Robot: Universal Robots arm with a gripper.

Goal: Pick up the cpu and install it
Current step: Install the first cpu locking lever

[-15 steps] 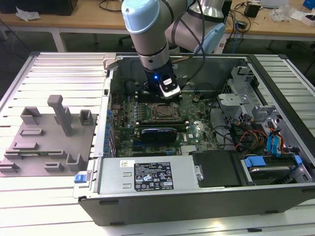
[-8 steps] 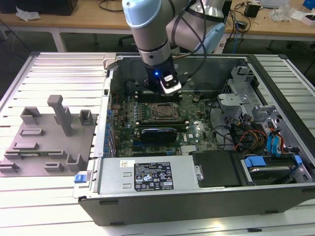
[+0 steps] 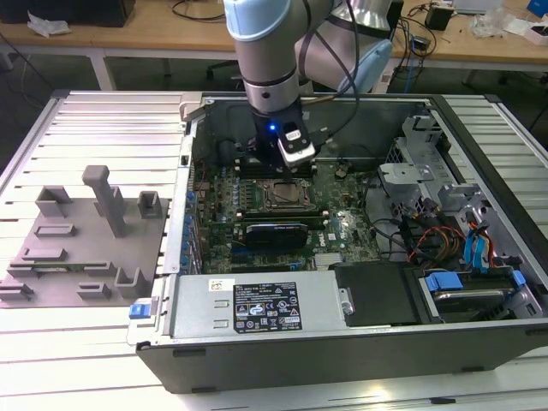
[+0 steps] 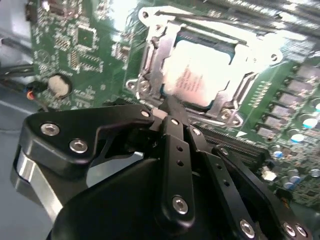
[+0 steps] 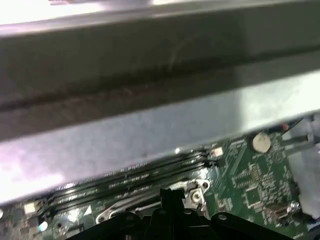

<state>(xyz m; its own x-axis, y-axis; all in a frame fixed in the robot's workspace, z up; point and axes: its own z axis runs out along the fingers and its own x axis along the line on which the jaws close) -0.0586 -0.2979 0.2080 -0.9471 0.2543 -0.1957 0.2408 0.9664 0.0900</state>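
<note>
Tool (image 4: pixel 167 107) tips hide cpu (image 4: pixel 200 70) edge

Silvery-white cpu (image 4: pixel 200 67); green motherboard (image 4: pixel 82 50); black hand (image 4: pixel 167 107); grey fixture blocks (image 3: pixel 86 235).

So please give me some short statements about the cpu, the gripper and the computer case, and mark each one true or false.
1. The cpu lies inside the socket frame on the motherboard. True.
2. The gripper holds the cpu in the air. False: the fingertips are together beside the socket frame, with nothing between them.
3. The computer case is closed by a side panel. False: it lies open.
4. A grey fixture plate sits at the exterior view's left of the case. True.
</note>
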